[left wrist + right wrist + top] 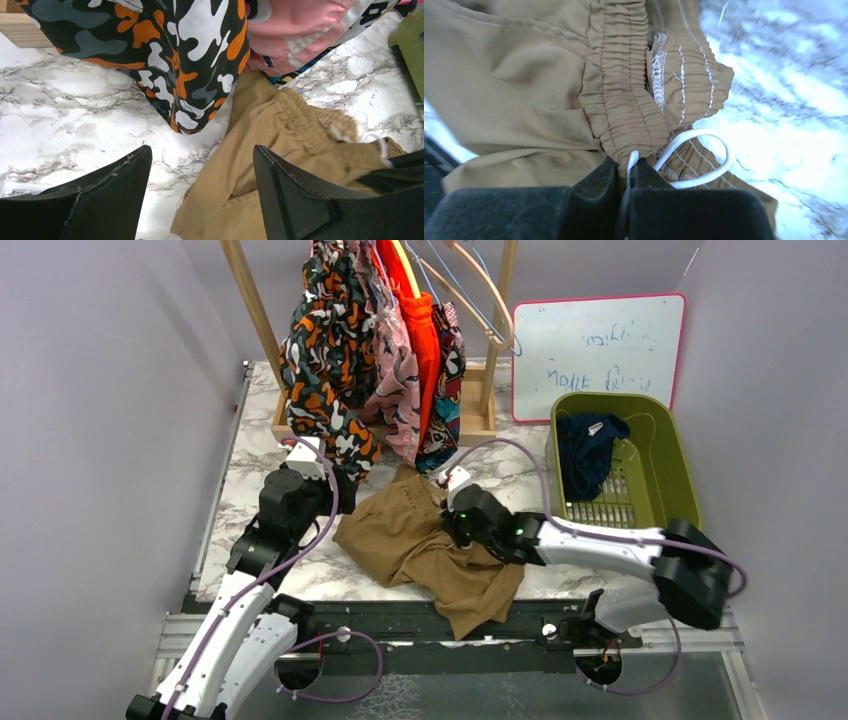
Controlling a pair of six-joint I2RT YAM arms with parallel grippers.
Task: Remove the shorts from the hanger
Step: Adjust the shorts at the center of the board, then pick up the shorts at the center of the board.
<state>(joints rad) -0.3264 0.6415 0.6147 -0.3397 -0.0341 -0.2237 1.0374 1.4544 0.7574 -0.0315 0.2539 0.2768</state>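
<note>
A pair of tan shorts [400, 540] lies crumpled on the marble table in front of the rack. My right gripper [462, 523] is shut on their elastic waistband [624, 100], pinching the white drawstring [704, 150] too; its jaws [626, 167] are pressed together. My left gripper [335, 480] is open with nothing between its fingers [200, 170], high over the table at the left edge of the tan shorts [280, 165]. Blotch-print shorts [325, 350], pink-print shorts [395, 380], orange shorts [420, 320] and multicolour shorts [445, 400] hang on the rack. An empty wooden hanger [485, 295] hangs to their right.
A green basket [670, 440] at the right holds navy shorts [590, 450]. A whiteboard [600, 340] leans against the back wall. The wooden rack's posts [255, 300] and base [480, 425] stand at the back. The blotch-print shorts [175, 55] hang just beyond my left fingers.
</note>
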